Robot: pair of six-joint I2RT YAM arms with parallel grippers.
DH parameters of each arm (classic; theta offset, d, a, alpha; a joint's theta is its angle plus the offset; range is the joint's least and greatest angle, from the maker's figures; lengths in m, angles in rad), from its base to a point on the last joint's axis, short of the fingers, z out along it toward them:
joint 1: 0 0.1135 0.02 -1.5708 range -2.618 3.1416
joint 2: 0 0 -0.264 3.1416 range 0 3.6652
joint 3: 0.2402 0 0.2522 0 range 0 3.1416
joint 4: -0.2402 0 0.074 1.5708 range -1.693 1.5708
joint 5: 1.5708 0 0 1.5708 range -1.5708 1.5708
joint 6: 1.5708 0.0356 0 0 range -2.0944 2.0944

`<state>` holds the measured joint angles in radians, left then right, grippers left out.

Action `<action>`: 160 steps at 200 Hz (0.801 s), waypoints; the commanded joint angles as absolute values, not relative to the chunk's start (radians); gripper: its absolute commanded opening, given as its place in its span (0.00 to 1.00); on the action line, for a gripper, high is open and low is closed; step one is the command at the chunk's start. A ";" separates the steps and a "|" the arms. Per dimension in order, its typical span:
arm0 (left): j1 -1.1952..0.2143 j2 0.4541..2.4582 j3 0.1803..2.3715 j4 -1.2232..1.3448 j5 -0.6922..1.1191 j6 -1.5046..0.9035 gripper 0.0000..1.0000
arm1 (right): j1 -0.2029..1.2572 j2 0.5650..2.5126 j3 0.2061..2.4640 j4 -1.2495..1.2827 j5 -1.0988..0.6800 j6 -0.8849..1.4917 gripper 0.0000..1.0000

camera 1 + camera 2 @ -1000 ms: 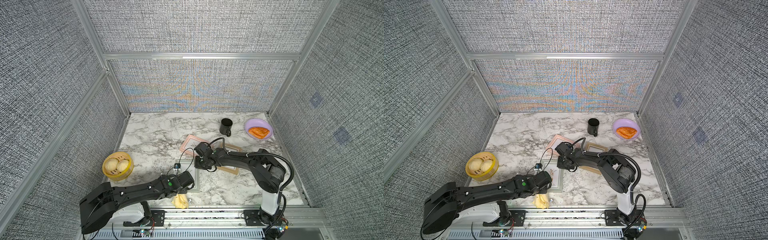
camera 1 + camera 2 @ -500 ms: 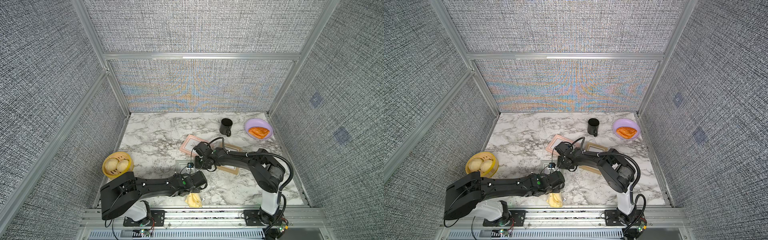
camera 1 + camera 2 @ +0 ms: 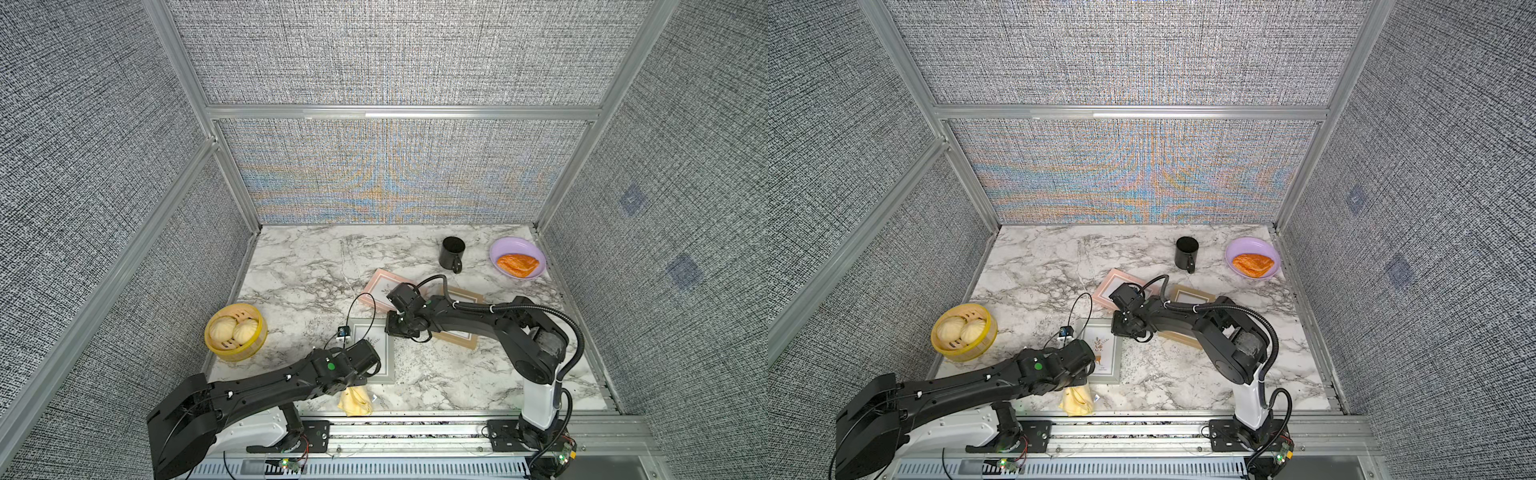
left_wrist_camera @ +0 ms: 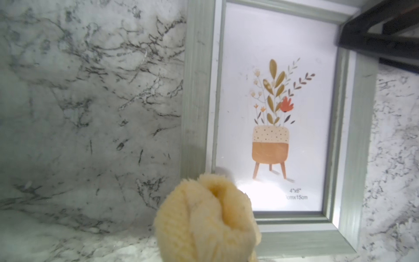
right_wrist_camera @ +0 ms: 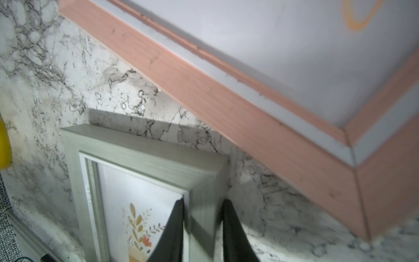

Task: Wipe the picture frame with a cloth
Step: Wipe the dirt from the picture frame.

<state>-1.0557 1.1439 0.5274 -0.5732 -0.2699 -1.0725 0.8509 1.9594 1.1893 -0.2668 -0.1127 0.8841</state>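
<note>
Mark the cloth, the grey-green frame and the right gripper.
cloth (image 4: 208, 217), left wrist view, middle of the bunched wad.
grey-green frame (image 4: 274, 108), left wrist view, its printed picture.
right gripper (image 5: 203, 204), right wrist view, midway between fingertips astride the frame's rail.

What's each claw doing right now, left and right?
Left claw: closed, holding the bunched yellow cloth.
Right claw: closed on the side rail of the grey frame.
</note>
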 commanded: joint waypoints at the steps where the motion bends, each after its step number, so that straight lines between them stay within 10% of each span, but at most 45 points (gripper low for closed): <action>1: -1.051 1.205 0.540 -0.563 -0.213 -1.044 0.00 | 0.853 2.006 1.170 -0.456 -0.130 0.881 0.19; 86: -1.167 1.444 0.694 -0.394 -0.102 -1.058 0.00 | 0.841 2.021 1.193 -0.459 -0.137 0.876 0.19; 160: -1.037 1.166 0.566 -0.655 -0.229 -1.041 0.00 | 0.830 2.020 1.187 -0.459 -0.140 0.870 0.19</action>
<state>-1.0767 1.2411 0.6025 -0.5282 -0.1890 -1.0626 0.8307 1.9770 1.2125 -0.2779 -0.1692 0.8585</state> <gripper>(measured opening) 0.085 0.229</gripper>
